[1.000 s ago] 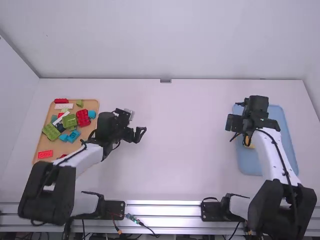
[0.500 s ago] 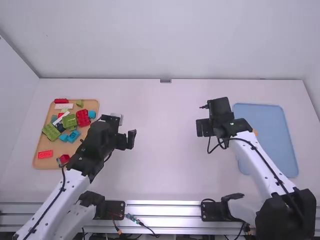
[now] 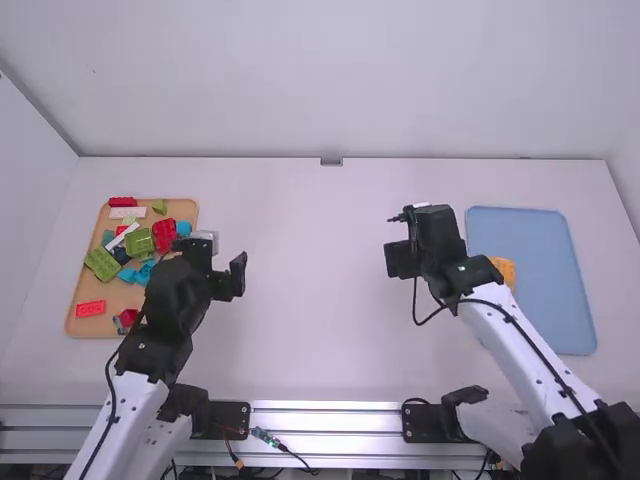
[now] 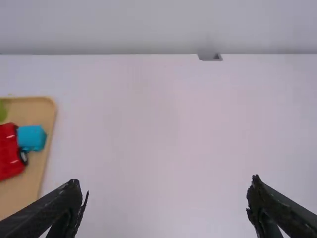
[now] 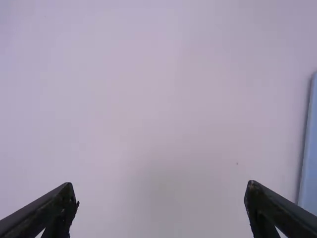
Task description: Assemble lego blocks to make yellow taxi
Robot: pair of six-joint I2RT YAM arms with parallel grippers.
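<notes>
A pale wall [image 3: 320, 80] rises behind the white worktop [image 3: 320, 310]. The loose Lego blocks [image 3: 139, 242], green, red, blue and white, lie bunched in the tan tray [image 3: 88, 288] at left; an orange-yellow piece [image 3: 506, 269] sits in the blue tray [image 3: 550, 300] at right. Between the trays, left pincer [image 3: 223, 258] and right pincer [image 3: 397, 239] are both spread wide, gripping nothing.
</notes>
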